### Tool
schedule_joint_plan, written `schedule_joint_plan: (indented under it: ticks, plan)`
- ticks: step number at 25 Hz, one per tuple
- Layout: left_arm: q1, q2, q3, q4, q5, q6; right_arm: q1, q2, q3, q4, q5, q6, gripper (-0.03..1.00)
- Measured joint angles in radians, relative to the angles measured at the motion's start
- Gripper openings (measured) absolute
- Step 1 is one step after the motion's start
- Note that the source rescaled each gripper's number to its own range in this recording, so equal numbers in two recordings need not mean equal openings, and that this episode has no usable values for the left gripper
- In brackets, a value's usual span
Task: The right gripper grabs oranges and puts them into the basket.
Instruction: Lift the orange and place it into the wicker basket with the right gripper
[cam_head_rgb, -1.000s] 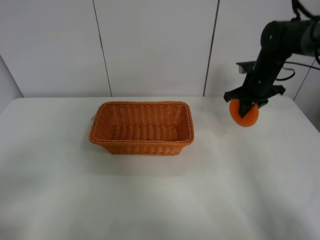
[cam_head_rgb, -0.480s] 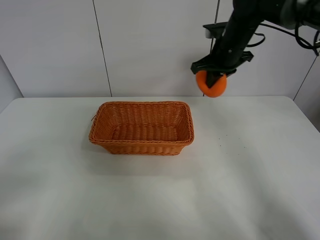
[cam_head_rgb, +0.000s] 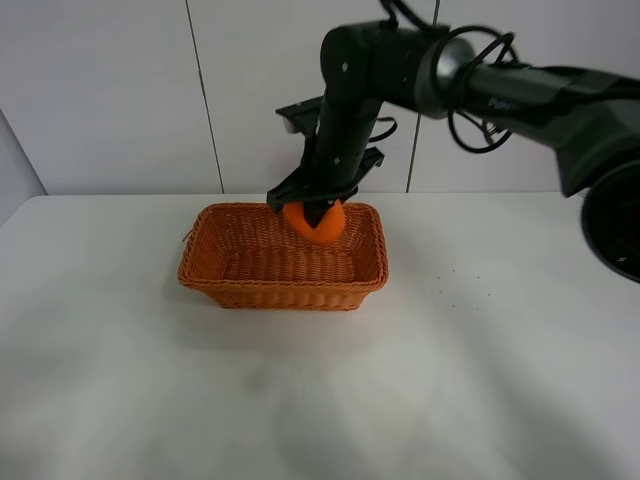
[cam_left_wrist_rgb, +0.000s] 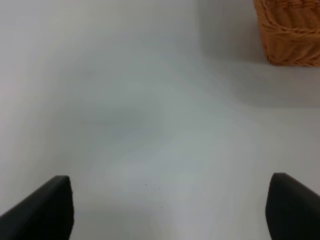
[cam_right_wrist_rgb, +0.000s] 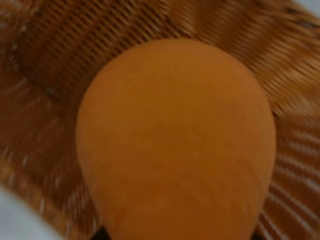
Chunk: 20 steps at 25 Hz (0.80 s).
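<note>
We had the right gripper (cam_head_rgb: 318, 211) clamped on the orange (cam_head_rgb: 325, 228), hanging it over the back-right part of the basket (cam_head_rgb: 283, 290), with the left gripper (cam_left_wrist_rgb: 170, 205) spread wide above the table (cam_left_wrist_rgb: 150, 100).

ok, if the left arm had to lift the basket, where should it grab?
Probably the basket by its near long rim, toward its left end, from straight above, jaws straddling the wall. The wall is thin and the rim flares, giving a lip to pinch. The right gripper holds the orange over the far-right part, so keep away from there.
</note>
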Motion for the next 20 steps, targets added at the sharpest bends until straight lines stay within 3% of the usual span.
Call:
schedule_joint_plan:
  ticks: [4, 11, 12, 14, 16, 17, 20]
  plan:
    - [0.000, 0.000, 0.000, 0.000, 0.000, 0.000, -0.001, 0.101, 0.000, -0.010, -0.081, 0.014, 0.00]
    - [0.000, 0.000, 0.000, 0.000, 0.000, 0.000, -0.003, 0.144, -0.025, -0.011, -0.104, 0.017, 0.03]
    - [0.000, 0.000, 0.000, 0.000, 0.000, 0.000, -0.003, 0.144, -0.035, -0.009, -0.102, 0.017, 0.12]
    - [0.000, 0.000, 0.000, 0.000, 0.000, 0.000, -0.003, 0.144, -0.057, -0.003, -0.092, 0.017, 0.40]
    - [0.000, 0.000, 0.000, 0.000, 0.000, 0.000, -0.003, 0.144, -0.078, 0.000, -0.071, 0.016, 0.76]
    - [0.000, 0.000, 0.000, 0.000, 0.000, 0.000, -0.003, 0.144, -0.090, 0.000, -0.060, 0.015, 0.86]
    - [0.000, 0.000, 0.000, 0.000, 0.000, 0.000, -0.003, 0.144, -0.127, 0.000, -0.029, 0.014, 0.97]
